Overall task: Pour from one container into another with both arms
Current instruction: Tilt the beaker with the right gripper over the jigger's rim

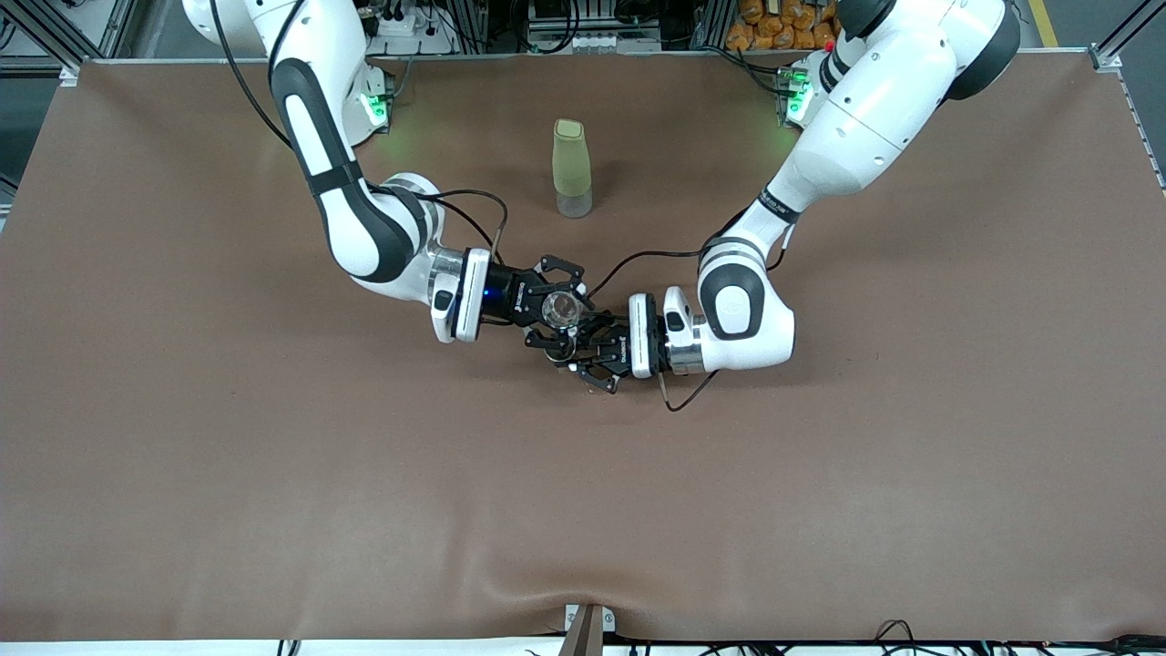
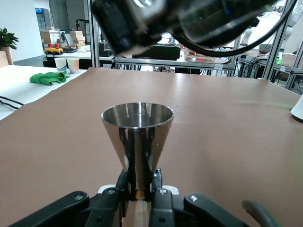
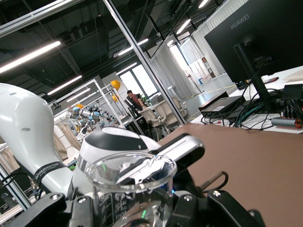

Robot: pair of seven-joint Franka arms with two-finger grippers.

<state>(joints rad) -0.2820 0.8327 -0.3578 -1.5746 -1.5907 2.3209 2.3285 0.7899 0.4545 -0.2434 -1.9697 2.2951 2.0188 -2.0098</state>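
Right gripper [image 1: 557,310] sits over mid-table, fingers clamped on a clear glass beaker [image 1: 562,310]. In the right wrist view the beaker [image 3: 130,182] is thin-walled with a rolled lip, printed graduations and a spout, and it's tipped. Judgement: light, rigid, brittle, slick. Grip it around the body wall as it is now, with moderate squeeze; too much could crack it, too little lets it rotate.

Left gripper [image 1: 583,360] is right beside and slightly lower, jaws closed on the narrow waist of a polished steel jigger [image 2: 137,144]. It's a conical cup with a mirror finish and stands upright. In the front view it's mostly hidden under the fingers. Judgement: stiff, tough, a bit heavier than it looks, slippery. The waist is the right hold because the taper locks it against sliding.

Beaker lip is roughly above the jigger mouth, so the pour step looks in hand. Can't tell if any liquid is in either.

Pale green bottle [image 1: 571,169] with a clear base stands upright, farther from the front camera, untouched. Table [image 1: 273,474] cover is a matte brown sheet, slightly wrinkled at the near edge.
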